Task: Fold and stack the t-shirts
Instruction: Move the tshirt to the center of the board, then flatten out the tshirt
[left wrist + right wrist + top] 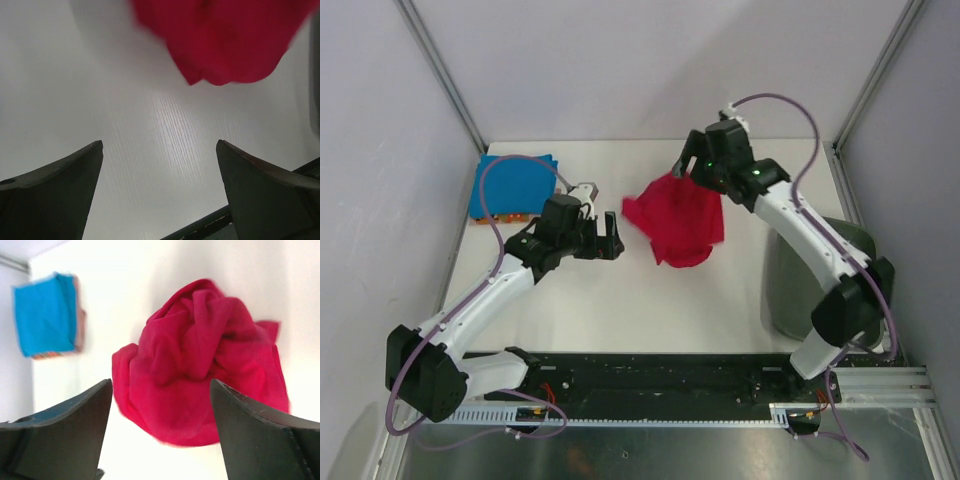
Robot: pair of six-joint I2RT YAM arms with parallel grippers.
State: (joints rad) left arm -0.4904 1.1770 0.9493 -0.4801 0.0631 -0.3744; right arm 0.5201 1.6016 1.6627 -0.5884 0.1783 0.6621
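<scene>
Falling bunched in a crumpled heap above mid-tabletop [620,300]: red t-shirt [678,225], unfolded, edges blurred in both wrist views. One corner of it peaks up toward the right jaws, far side. Can't tell from above whether cloth and jaws touch there.

Right arm [800,225] reaches in from the right. The right jaws stand wide apart in the wrist view with nothing between the fingers [65,435], and the red heap is beyond them.

Left arm [490,290] is stretched toward centre. The left jaws are spread wide and empty, just left of the red t-shirt and apart from it, with bare tabletop between the tips.

Blue t-shirt [515,185] is folded flat at the far-left corner of the tabletop, lying on top of the orange t-shirt [505,216], of which only a thin edge shows. That stack is well apart from the red one.

Dark grey bin [795,285] sits at the right side, partly behind the right arm.
</scene>
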